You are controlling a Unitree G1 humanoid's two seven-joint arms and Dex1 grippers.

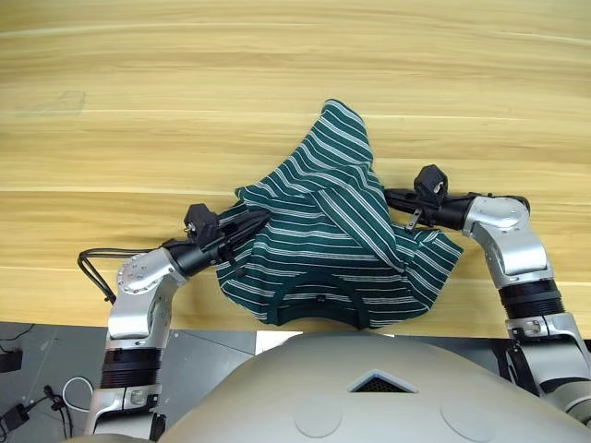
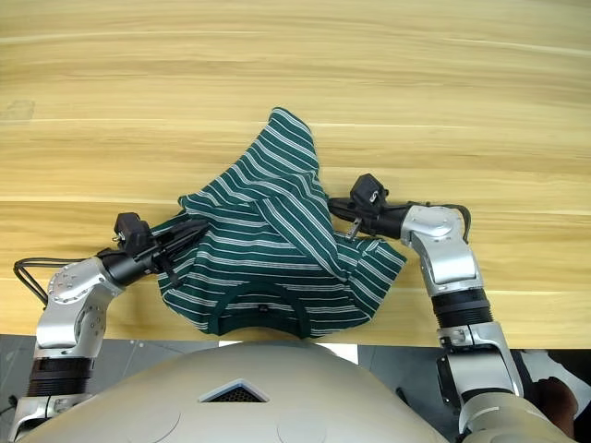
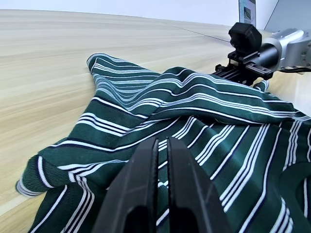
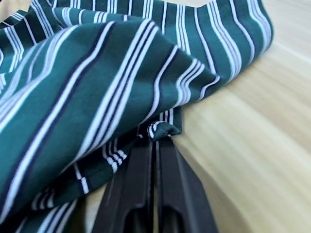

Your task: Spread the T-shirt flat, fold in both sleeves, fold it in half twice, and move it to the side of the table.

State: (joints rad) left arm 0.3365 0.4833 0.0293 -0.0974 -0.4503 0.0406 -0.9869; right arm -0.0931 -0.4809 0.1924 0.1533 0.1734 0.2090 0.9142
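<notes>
The left gripper [image 3: 163, 145] is shut on top of the cloth and the right gripper [image 4: 156, 141] is pinched shut on an edge of the crumpled striped T-shirt [image 1: 323, 231], bunched between them on the wooden table [image 1: 277, 74]; drawing them apart evenly and low should flatten it.

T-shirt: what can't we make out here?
- T-shirt's left sleeve: head views, partly under the left gripper.
- Left gripper: left wrist view, fingers shut, tips against cloth; cannot tell whether any is pinched.
- Right gripper: head views, fingertips under a fold.
</notes>
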